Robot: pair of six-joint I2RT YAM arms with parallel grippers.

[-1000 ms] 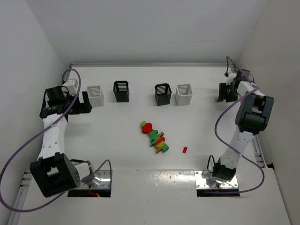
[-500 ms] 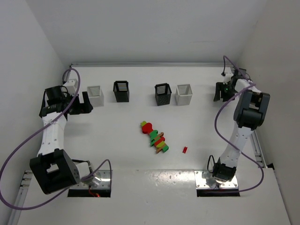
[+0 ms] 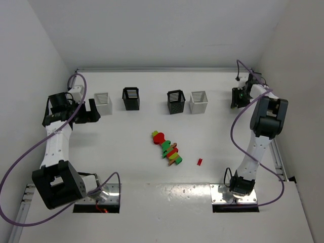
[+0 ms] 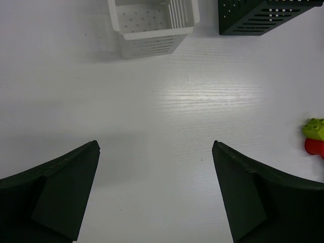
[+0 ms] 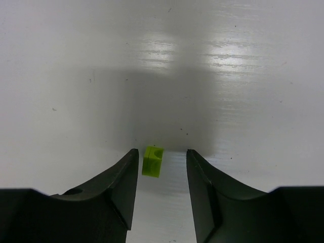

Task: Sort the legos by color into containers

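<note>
Left fingers [image 3: 93, 110]: spread wide over bare table [image 3: 121, 157], holding nothing, near the left white bin [image 3: 103, 103].
Right fingers [image 3: 236, 99]: parted, low at the table's far right, past the right white bin [image 3: 198, 102].
Yellow-green brick [image 5: 153, 161]: between the right fingers, close to one and clear of the other, so not pinched.
Legos [image 3: 167, 146]: a mixed pile at mid-table, with a single red brick [image 3: 199, 162] lying apart to its right.
Containers: one far row of white, black [image 3: 130, 98], black [image 3: 175, 102], white.
</note>
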